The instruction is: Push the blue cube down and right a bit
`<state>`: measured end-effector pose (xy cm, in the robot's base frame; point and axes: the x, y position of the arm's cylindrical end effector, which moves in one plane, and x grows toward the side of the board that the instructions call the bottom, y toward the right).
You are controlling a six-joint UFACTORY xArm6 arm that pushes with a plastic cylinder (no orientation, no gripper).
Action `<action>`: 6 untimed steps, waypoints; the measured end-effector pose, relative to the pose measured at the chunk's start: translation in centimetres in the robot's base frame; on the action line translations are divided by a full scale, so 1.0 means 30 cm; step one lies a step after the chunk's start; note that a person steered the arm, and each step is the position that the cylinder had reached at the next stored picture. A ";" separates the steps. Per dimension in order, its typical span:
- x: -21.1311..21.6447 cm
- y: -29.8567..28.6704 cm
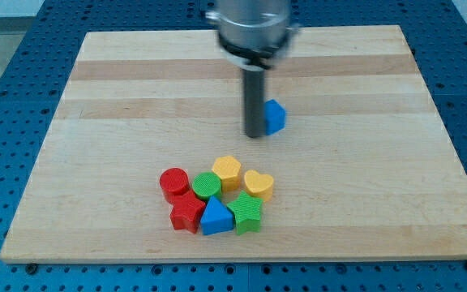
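Camera view shows my tip point(254, 135) touching the blue cube point(275, 116) just to its right; being a plain rod, it grips nothing. Other blocks point(216, 201) cluster well below.

Arm enters from the view's top, centre. Silver-grey cylindrical housing, partly cut off by the frame edge. Straight dark rod hangs vertically beneath it. My tip point(254, 135) rests low on the worktop point(120, 122), just at the view's left of the blue cube point(276, 116).
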<state>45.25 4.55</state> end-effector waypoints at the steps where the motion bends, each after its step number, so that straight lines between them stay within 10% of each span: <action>1: 0.035 0.099; 4: -0.201 -0.121; 6: -0.030 0.305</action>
